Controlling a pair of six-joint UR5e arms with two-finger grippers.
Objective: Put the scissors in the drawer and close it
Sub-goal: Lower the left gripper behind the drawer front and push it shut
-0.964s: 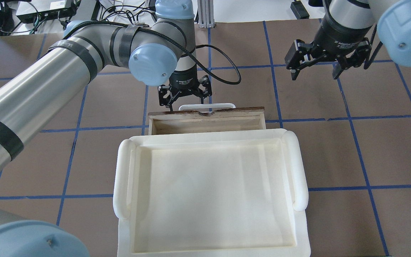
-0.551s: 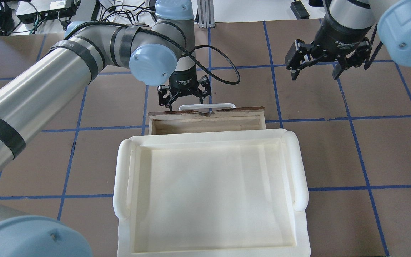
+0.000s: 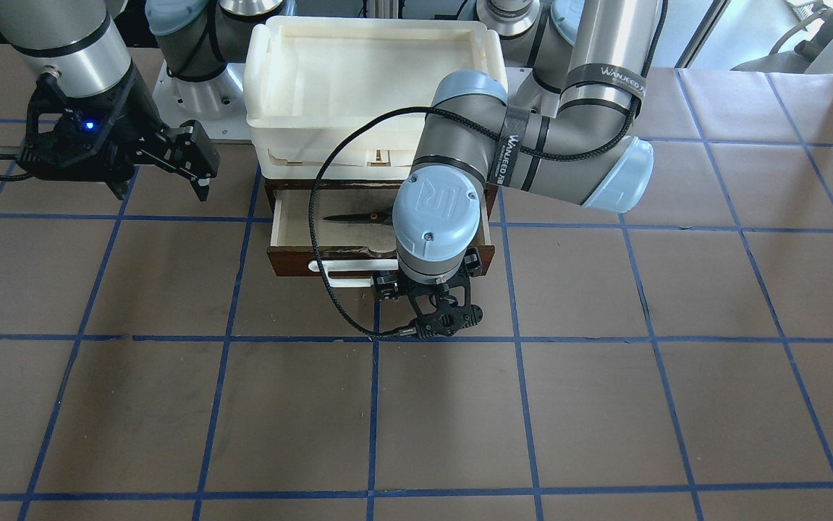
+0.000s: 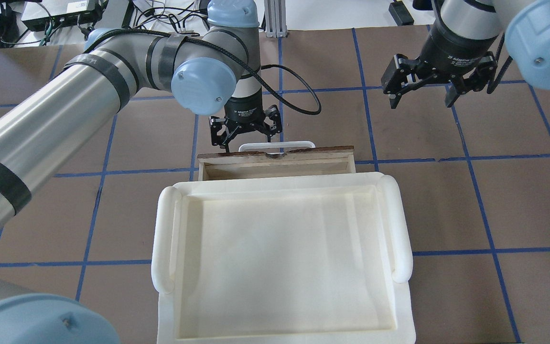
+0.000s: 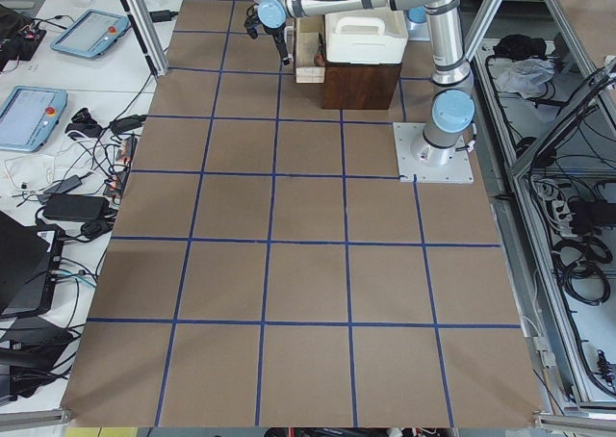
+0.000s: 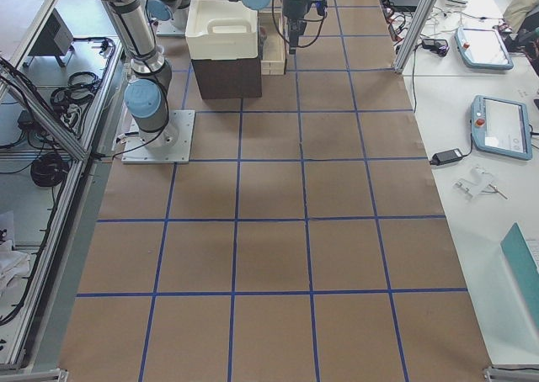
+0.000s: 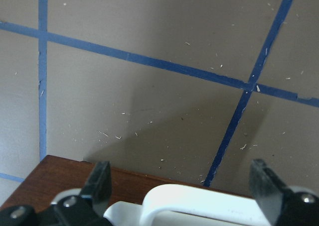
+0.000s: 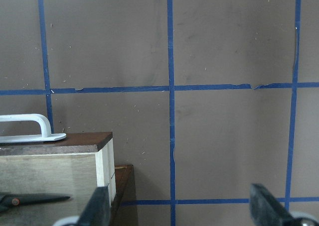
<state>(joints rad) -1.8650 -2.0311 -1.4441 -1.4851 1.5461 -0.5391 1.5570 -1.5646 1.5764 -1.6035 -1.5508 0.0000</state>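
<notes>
Left gripper (image 4: 246, 137) hangs at the drawer's white bar handle (image 4: 277, 143), fingers spread wide. The drawer (image 4: 275, 168) stands partly open under a cream plastic tray (image 4: 162, 239), with the scissors (image 3: 358, 216) lying inside. Farther right, the right gripper (image 4: 421, 98) hovers above the table, fingers apart.

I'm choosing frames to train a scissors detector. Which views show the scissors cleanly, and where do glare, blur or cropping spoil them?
Front-facing view: the scissors lie dark in the drawer, handles hidden behind the left arm. Right wrist view: blades crisp but cropped at the left edge. Overhead view: the bright cream tray blocks them. Left wrist view: no scissors, only the drawer's brown front and white handle.
</notes>
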